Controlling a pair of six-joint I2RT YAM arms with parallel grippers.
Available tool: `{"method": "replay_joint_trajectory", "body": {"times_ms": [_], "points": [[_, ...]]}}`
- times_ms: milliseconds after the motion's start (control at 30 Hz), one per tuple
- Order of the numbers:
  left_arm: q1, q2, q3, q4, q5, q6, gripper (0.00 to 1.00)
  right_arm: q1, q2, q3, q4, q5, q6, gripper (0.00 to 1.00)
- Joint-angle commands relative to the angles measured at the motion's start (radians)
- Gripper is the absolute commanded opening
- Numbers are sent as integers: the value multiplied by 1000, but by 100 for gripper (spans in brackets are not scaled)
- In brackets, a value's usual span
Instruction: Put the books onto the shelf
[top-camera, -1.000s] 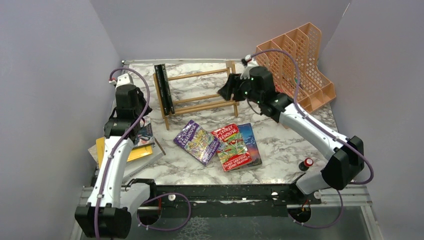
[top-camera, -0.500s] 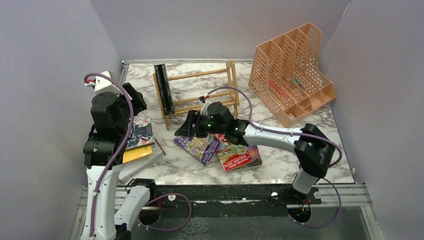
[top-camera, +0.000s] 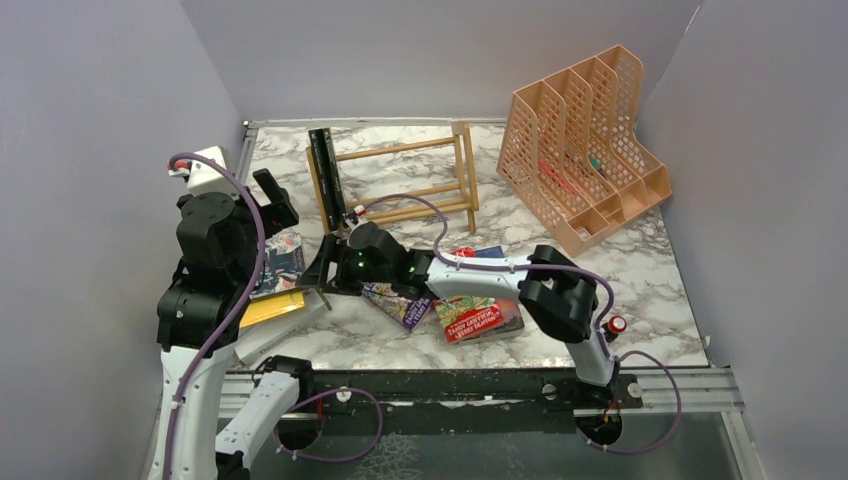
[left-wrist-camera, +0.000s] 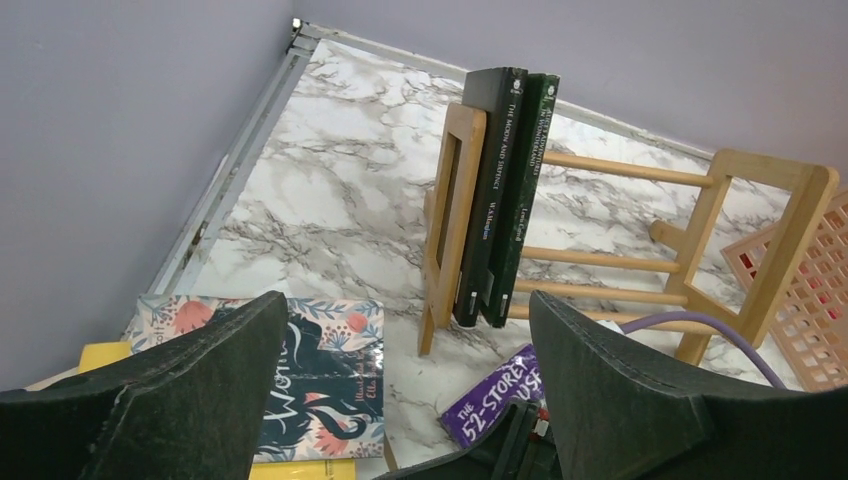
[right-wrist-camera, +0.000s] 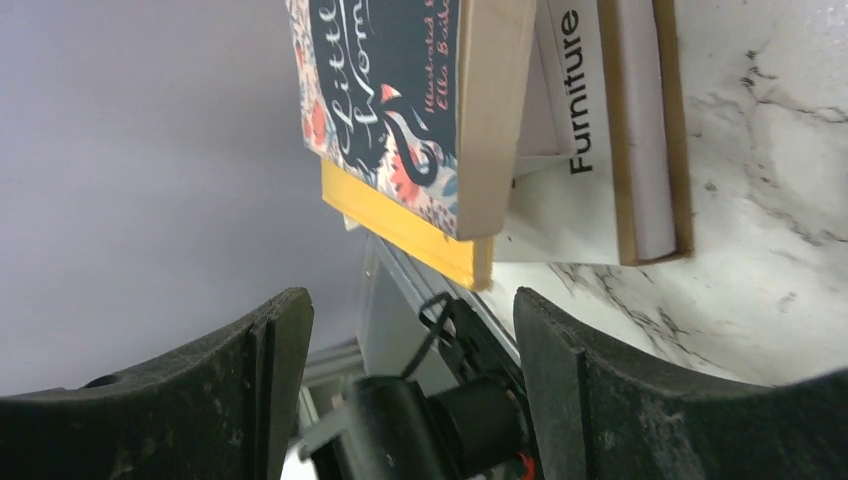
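Two dark-spined books (top-camera: 326, 182) stand upright at the left end of the light-wood shelf (top-camera: 405, 185), also seen in the left wrist view as books (left-wrist-camera: 505, 200) on the shelf (left-wrist-camera: 610, 262). A floral book (top-camera: 285, 262) tops a yellow book (top-camera: 268, 308) and a white book (right-wrist-camera: 600, 130) in a stack at the left. On the marble lie a purple book (top-camera: 402, 302), a red book (top-camera: 476, 316) and a blue book (top-camera: 490, 252). My left gripper (top-camera: 268, 205) hangs open above the stack. My right gripper (top-camera: 318, 268) is open and low beside the stack, holding nothing.
A peach mesh file organiser (top-camera: 590, 150) stands at the back right. Grey walls close in the table on the left, the back and the right. My right arm stretches across the purple and red books. A metal rail (top-camera: 450, 385) runs along the near edge.
My right arm swung from the shelf's right end down and left to the stack. My left gripper rose off the stack and opened.
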Motion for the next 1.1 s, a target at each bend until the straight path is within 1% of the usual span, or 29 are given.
{"method": "replay_joint_trajectory", "body": {"times_ms": [0, 100, 200, 267, 400, 467, 500, 633, 700, 800, 967, 1000, 1067], "points": [[-25, -14, 29, -18, -88, 28, 91, 14, 61, 90, -110, 172, 92, 76], [-36, -16, 21, -18, -91, 28, 92, 15, 106, 136, -138, 199, 111, 75], [-45, -17, 13, -18, -99, 28, 92, 17, 163, 211, -161, 176, 75, 68], [-50, -16, 11, -18, -103, 28, 92, 17, 197, 263, -197, 161, 65, 67], [-56, -14, 9, -18, -102, 27, 92, 17, 221, 271, -154, 160, 64, 66], [-56, -13, 8, -19, -99, 24, 93, 18, 229, 273, -138, 163, 62, 63], [-55, -13, 8, -18, -95, 23, 93, 18, 229, 269, -127, 165, 66, 60], [-55, -15, 14, -19, -56, 18, 93, 17, 189, 196, -25, 159, 78, 40], [-57, -16, 27, -18, -25, 11, 92, 18, 159, 160, -8, 160, 82, 31], [-57, -15, 41, -19, 6, 1, 92, 17, 105, 111, 17, 180, 83, 20], [-56, -14, 43, -19, 39, -22, 92, 17, 25, 35, 98, 160, 97, 4], [-56, -13, 44, -19, 50, -27, 93, 17, 12, 22, 114, 144, 103, 2], [-55, -13, 47, -18, 70, -36, 93, 17, -15, -12, 156, 114, 117, 1]]}}
